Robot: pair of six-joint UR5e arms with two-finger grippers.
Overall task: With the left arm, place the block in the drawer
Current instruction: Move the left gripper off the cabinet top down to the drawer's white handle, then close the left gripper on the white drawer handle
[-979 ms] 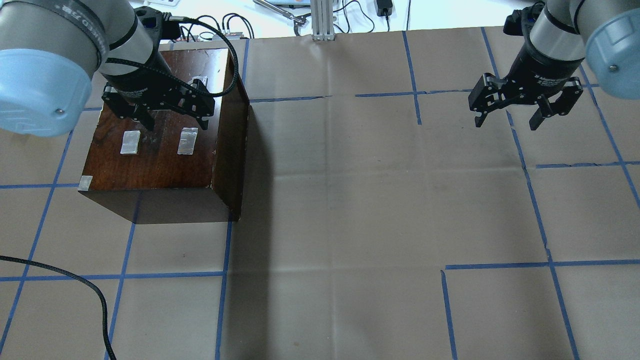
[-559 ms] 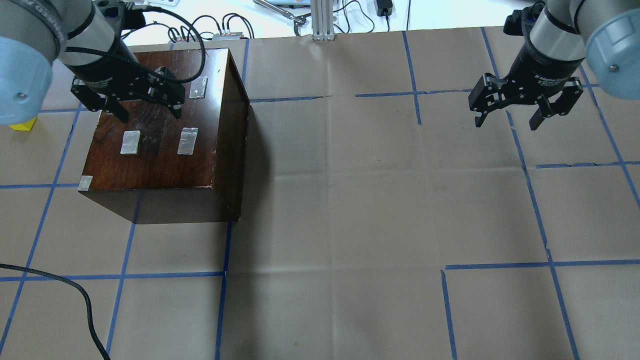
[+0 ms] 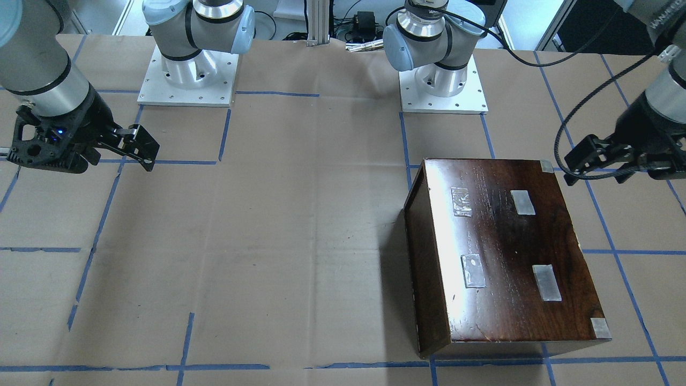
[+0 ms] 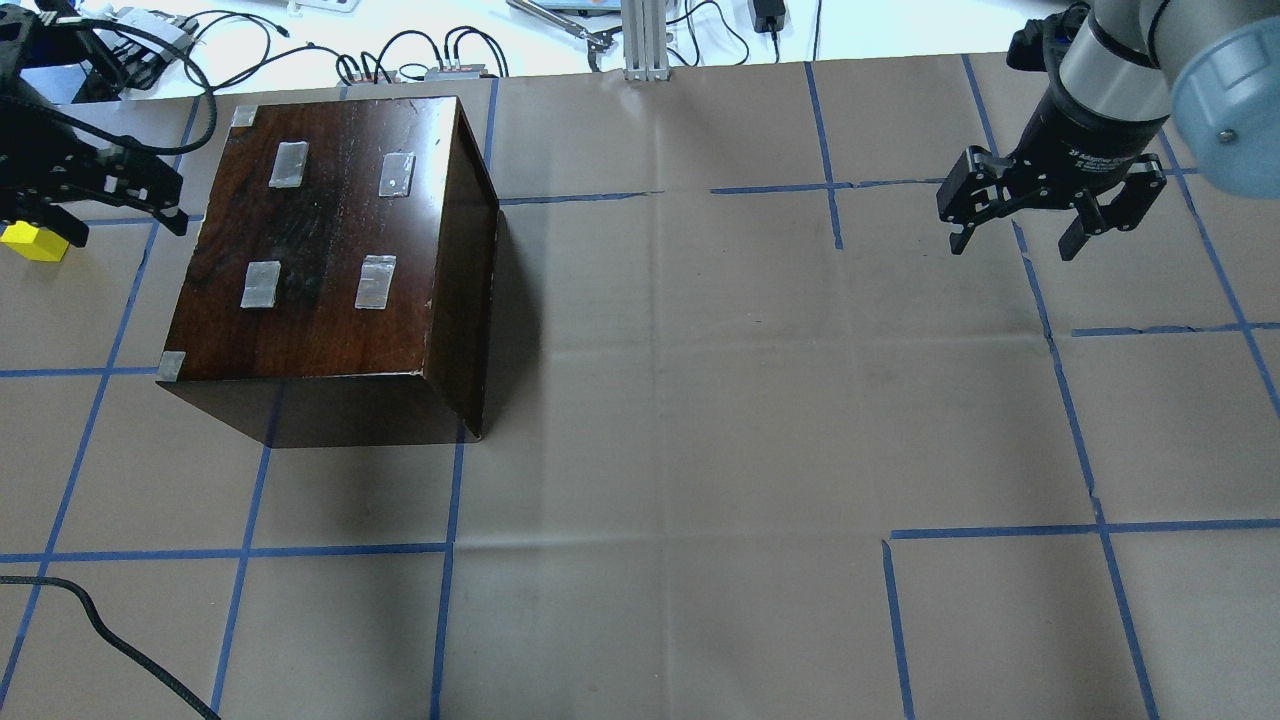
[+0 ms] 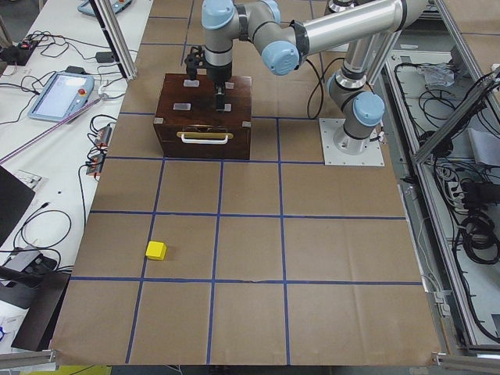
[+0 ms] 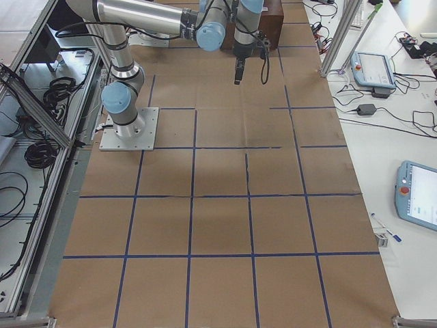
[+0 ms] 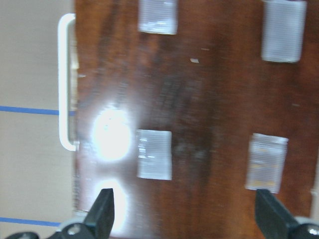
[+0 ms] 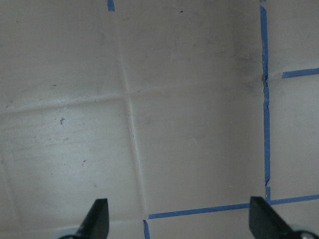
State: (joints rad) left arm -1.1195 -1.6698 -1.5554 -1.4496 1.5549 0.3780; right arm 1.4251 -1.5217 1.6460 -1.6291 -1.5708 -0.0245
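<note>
The cabinet (image 4: 320, 250) stands in the upper left of the overhead view. Its drawer (image 5: 205, 145) is pushed in flush, so its inside is hidden. The block (image 4: 35, 243) lies on the table (image 4: 700, 400) at the far left edge, outside the cabinet. The left gripper (image 4: 125, 226) hangs above the cabinet, jaws spread and holding nothing. At the upper right the right gripper (image 4: 1015, 240) hovers over the table, jaws likewise released

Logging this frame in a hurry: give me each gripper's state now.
Left gripper: open, holding nothing.
Right gripper: open, holding nothing.
</note>
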